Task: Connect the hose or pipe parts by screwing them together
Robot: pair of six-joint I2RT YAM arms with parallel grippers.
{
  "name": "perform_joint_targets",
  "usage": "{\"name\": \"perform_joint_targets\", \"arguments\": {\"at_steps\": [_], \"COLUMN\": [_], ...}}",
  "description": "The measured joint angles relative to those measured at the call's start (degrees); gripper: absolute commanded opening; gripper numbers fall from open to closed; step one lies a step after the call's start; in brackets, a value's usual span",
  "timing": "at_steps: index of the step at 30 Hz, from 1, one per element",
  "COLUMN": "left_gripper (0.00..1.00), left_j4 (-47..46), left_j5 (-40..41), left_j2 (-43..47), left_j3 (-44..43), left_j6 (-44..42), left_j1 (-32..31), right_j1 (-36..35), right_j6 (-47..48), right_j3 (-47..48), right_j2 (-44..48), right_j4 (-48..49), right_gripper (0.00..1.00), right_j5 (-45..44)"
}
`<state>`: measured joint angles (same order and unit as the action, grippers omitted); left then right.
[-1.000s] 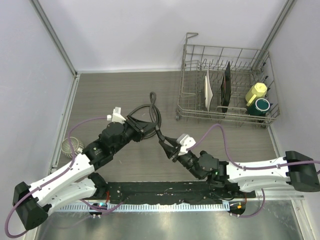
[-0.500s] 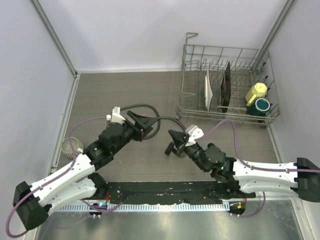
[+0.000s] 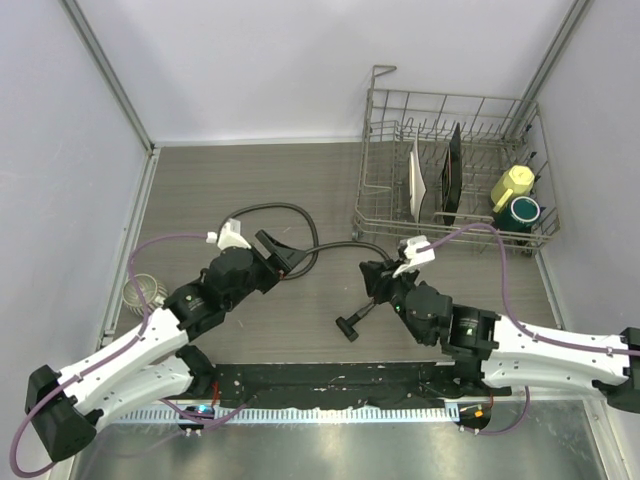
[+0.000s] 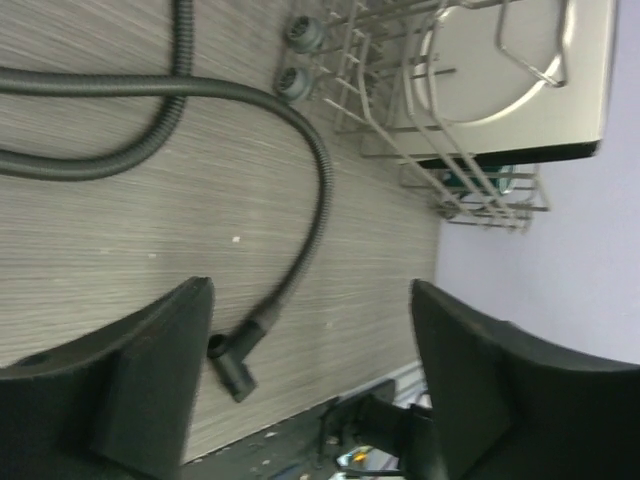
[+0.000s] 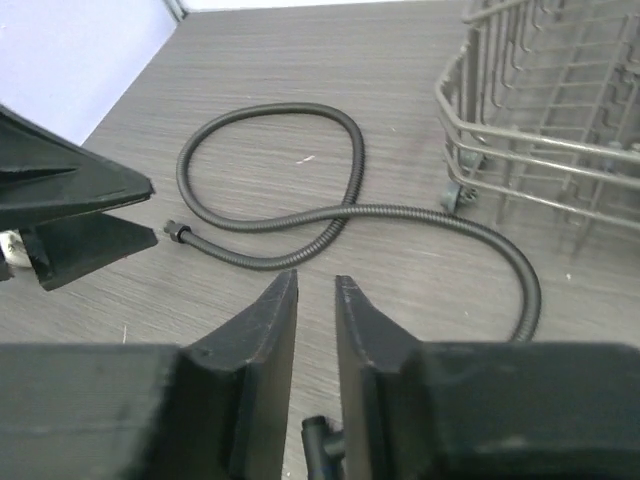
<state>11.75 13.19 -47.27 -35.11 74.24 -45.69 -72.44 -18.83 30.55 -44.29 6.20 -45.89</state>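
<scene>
the grey wood-grain table (image 3: 200, 180) is filling the top view, with the wire dish rack (image 3: 470, 100) standing at its far right. this view is showing both arms at once. the left arm (image 3: 130, 345) is reaching in from the near left and the right arm (image 3: 540, 345) from the near right, their tools well apart.

the black hose (image 3: 275, 207) is lying flat on the table. it is looping in front of the left arm, crossing itself, and running right past the rack's near corner before bending back toward the arms. the right wrist view is showing the loop whole and the crossing plainly. the left wrist view is cropping the loop but following the hose's last curve down to its end.

the left gripper (image 4: 312, 290) is standing wide open above the table, holding nothing. the right gripper (image 5: 315, 278) is showing jaws drawn almost together, with a thin slit between them and nothing in it.

the t-shaped fitting (image 4: 235, 360) is lying on the table at the hose's end, touching it; how far it is threaded on i cannot tell. the right wrist view is catching only a sliver of it below the fingers. the small connector (image 5: 175, 230) at the hose's other end is lying free just beside the left gripper's fingertips, and only the right wrist view is showing it.
</scene>
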Motion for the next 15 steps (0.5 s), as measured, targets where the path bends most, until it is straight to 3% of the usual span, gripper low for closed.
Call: {"name": "perform_joint_targets", "arguments": {"at_steps": [1,2,5,11,15], "left_gripper": [0.94,0.96,1.00,1.00,1.00], "left_j4": [1.14,2.60,6.40,9.62,9.73], "left_j5": [0.35,0.59,0.76,-2.32,-5.35], "left_j2": [-0.02,-0.02,0.00,5.31,14.05], "left_j3": [-0.33,-0.85,-2.56,-4.15,-4.33], "left_j6": [-1.03,-2.82,-8.15,-19.37,-25.97], "left_j1": [0.00,0.00,0.00,0.00,0.00], "right_j1": [0.04,0.07,0.09,0.09,0.09], "right_j6": [-3.28,-7.13,-17.20,-31.23,-34.34], "right_j3": [1.05,2.36,5.97,12.61,16.33], "right_j2": [0.61,1.29,2.86,5.29,5.70], "right_j4": [-3.50,-7.78,-20.33,-41.33,-48.26], "right_gripper": [0.45,0.66,0.90,0.94,0.96], "right_j5": [-0.70,-1.25,-1.66,-1.29,-1.18]}}
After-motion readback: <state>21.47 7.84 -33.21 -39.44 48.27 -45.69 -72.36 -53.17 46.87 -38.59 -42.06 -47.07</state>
